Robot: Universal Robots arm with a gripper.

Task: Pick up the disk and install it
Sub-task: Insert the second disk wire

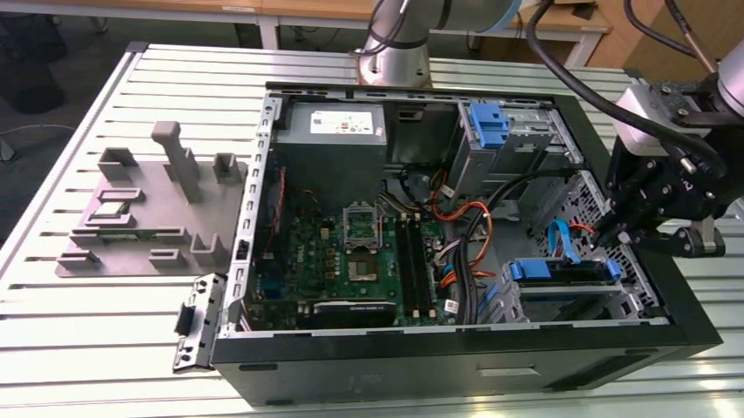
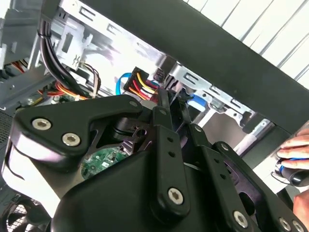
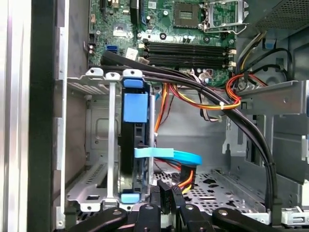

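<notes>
The disk stands on edge in the drive bay at the case's front corner, on the exterior view's right, with its blue bracket round it. In the first wrist view the disk is a dark slab between the bay's metal rails, a blue tab at each end. My gripper hangs just beside that bay, by the case's wall, apart from the disk. Its fingers are slightly open with nothing seen between them. The gripper points at a blue flat cable and red-yellow wires. The gripper shows from behind in the second wrist view.
The open computer case lies on a slatted table, with motherboard, grey power supply and a second blue bracket inside. A grey fixture sits on the exterior view's left. A person's hand holds a dark object beside the case.
</notes>
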